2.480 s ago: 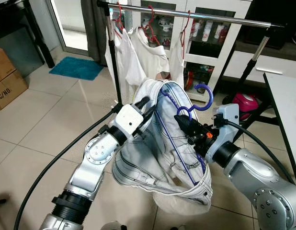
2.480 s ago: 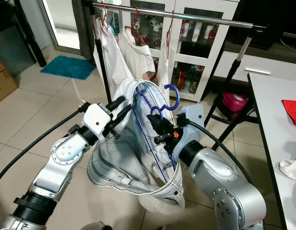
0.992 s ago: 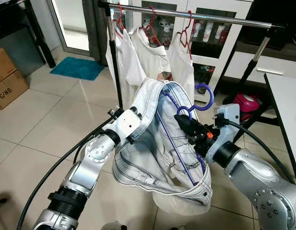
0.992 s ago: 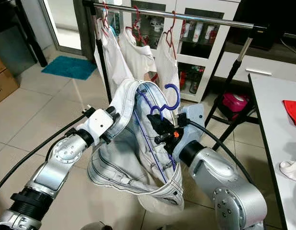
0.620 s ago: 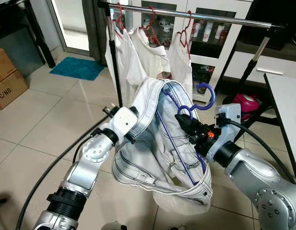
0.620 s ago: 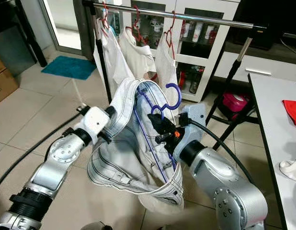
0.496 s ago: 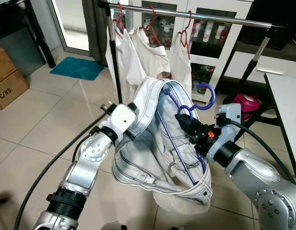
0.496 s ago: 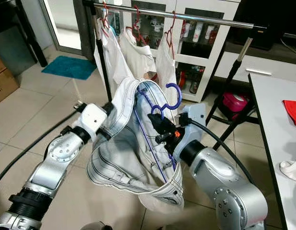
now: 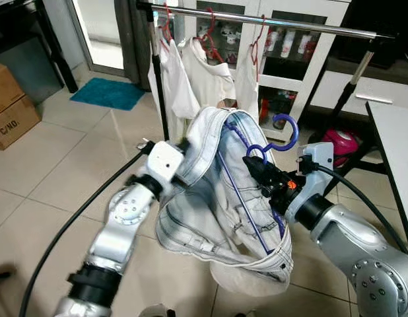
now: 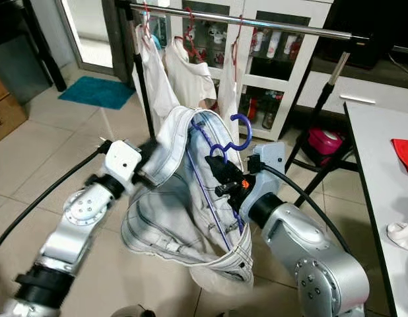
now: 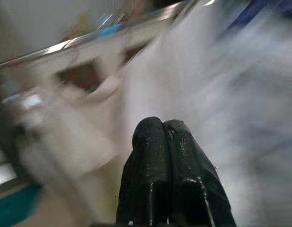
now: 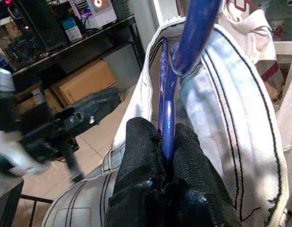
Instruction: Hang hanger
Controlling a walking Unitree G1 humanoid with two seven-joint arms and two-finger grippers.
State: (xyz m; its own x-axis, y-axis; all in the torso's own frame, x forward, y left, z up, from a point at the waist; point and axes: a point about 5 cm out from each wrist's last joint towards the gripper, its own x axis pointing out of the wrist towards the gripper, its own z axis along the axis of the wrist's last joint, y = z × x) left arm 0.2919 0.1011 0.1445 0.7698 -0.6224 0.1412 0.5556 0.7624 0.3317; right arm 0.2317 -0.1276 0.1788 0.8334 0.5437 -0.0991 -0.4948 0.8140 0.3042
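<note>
While the hanger (image 9: 257, 153) sits mid-frame below the rail (image 9: 270, 21), you are in the carry step.
Your right gripper (image 12: 162, 142) clamps its blue neck; your left gripper (image 11: 163, 137), fingers pressed together, is just clear of the garment (image 9: 217, 198). Next, lift the hook over the rail's bare stretch, upper right.

Soft daylight is filling the room evenly, leaving a pale sheen on the floor tiles (image 9: 52, 172) and throwing only faint shadows. The left arm (image 9: 128, 211) is smearing slightly in both eye views. The left wrist view is blurring heavily around its sharp fingers (image 11: 155, 175).
</note>
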